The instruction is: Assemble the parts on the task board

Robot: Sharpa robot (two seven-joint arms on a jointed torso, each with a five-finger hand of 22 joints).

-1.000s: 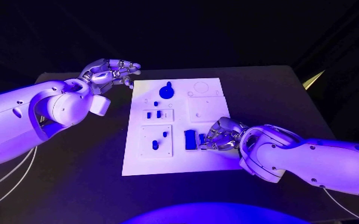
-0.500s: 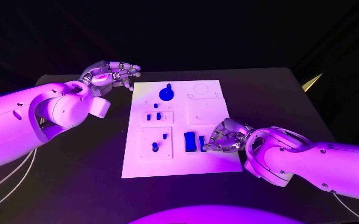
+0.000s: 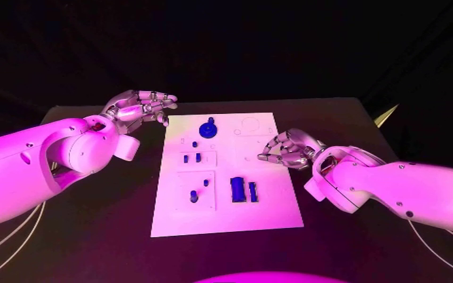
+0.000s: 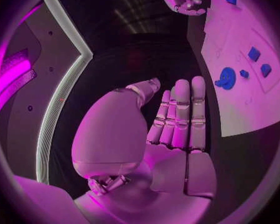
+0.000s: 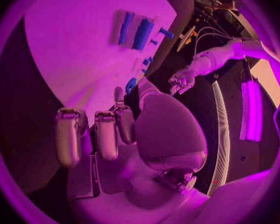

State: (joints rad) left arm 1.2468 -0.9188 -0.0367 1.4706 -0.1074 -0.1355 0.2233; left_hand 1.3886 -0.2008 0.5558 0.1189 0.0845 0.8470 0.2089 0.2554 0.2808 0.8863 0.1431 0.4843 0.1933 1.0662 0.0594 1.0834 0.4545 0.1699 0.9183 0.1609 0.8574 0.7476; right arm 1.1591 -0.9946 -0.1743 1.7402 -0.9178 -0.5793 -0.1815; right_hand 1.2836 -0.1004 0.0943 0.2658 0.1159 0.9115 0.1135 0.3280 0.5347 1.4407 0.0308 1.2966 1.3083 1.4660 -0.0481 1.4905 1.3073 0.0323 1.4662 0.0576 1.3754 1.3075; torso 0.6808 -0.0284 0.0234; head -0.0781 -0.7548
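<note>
Two slim blue parts (image 3: 243, 190) lying side by side on the near half of the white task board (image 3: 273, 207), itself sitting in the middle of the black desk (image 3: 368, 230). Further up the board, showing a round blue part with a stem (image 3: 207, 128) near the far edge, a pair of small blue parts (image 3: 192, 158) in a raised panel, and two more parts (image 3: 194, 196) in the panel below. Hovering over the board's right edge, beside a blank panel and well apart from the two slim parts: right hand (image 3: 289, 149), fingers curled inward and holding nothing visible. Hanging off the board's far left corner, above bare desk: left hand (image 3: 140, 106), fingers loosely bent and slightly apart, likewise gripping nothing.

Looking unfinished, with the slim parts apparently loose on the flat surface rather than seated. Risking, on any reach back toward them, a sideways nudge from curled fingers, sliding a part across the smooth board or knocking it against its neighbour. Also risking a poor pinch, the two parts lying so close together that fingers closing on one could catch both.
</note>
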